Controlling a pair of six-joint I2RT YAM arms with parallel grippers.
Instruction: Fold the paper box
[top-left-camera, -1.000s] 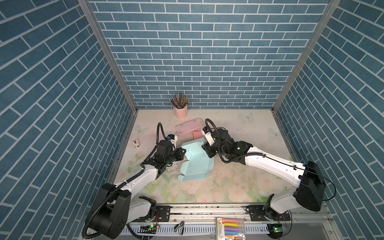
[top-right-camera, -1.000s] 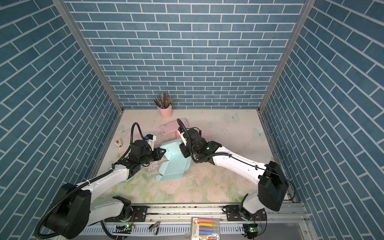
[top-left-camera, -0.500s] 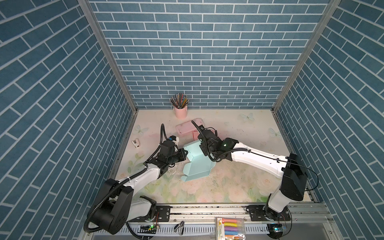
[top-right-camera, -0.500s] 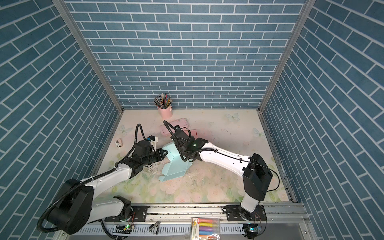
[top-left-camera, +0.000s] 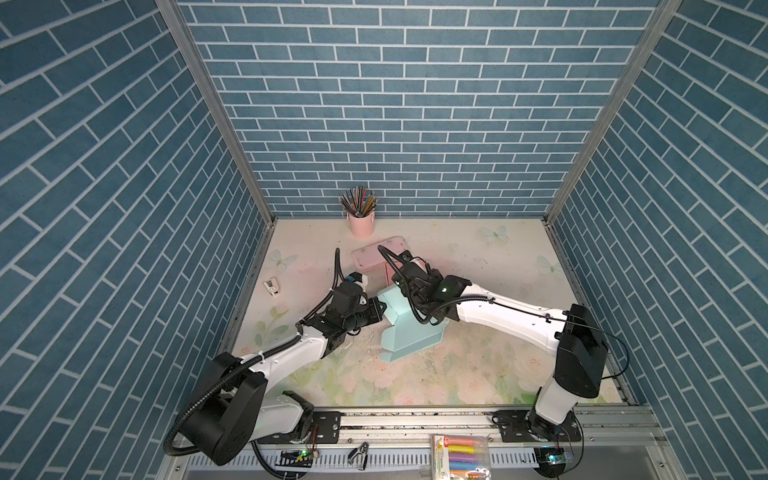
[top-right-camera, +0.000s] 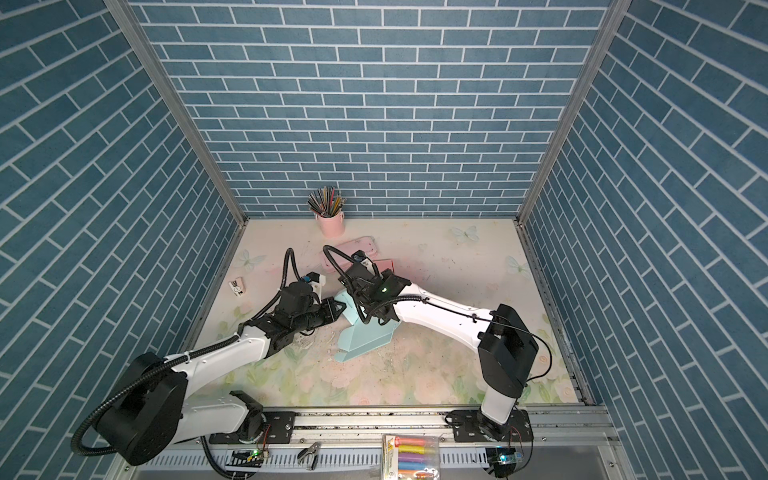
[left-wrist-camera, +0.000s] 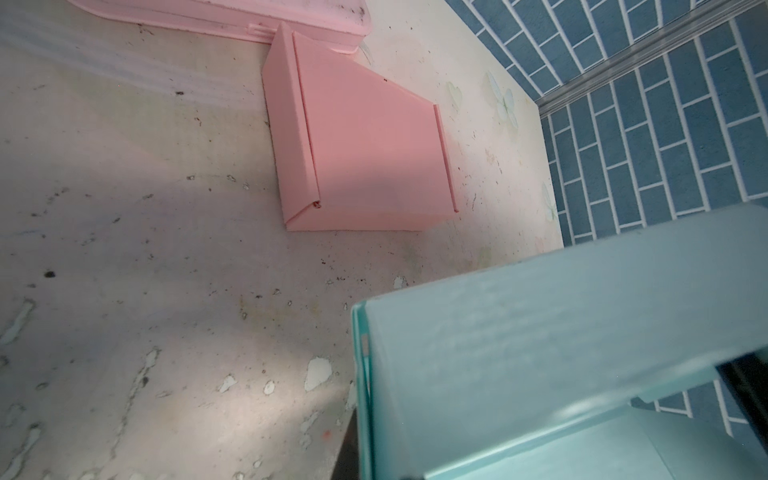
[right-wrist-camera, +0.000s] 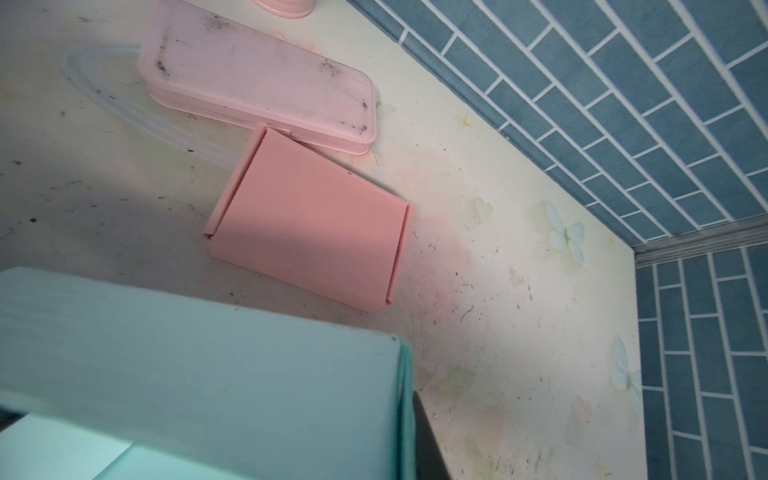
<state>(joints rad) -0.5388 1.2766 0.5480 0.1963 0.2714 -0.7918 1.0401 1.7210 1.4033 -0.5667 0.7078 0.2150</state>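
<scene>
The teal paper box (top-left-camera: 409, 332) (top-right-camera: 365, 336) stands partly folded in the middle of the table, with one panel raised at its far end. My left gripper (top-left-camera: 379, 309) (top-right-camera: 338, 309) is shut on the raised panel's left edge. In the left wrist view the box (left-wrist-camera: 519, 353) fills the near corner, and a dark finger (left-wrist-camera: 347, 449) lies against the panel's edge. My right gripper (top-left-camera: 401, 286) (top-right-camera: 353, 291) is shut on the same panel's other edge. In the right wrist view a finger (right-wrist-camera: 424, 440) presses that edge of the box (right-wrist-camera: 208, 353); the other finger is hidden.
A folded pink box (left-wrist-camera: 365, 145) (right-wrist-camera: 307, 232) lies just behind the teal one, against a pink pencil case (top-left-camera: 374, 253) (right-wrist-camera: 257, 83). A pink cup of pencils (top-left-camera: 361, 216) stands at the back wall. A small white sharpener (top-left-camera: 272, 286) lies near the left wall.
My right gripper has turned at the box's far end and closed on the raised panel. The box has turned and its panel stands steeper. The left gripper kept its hold.
</scene>
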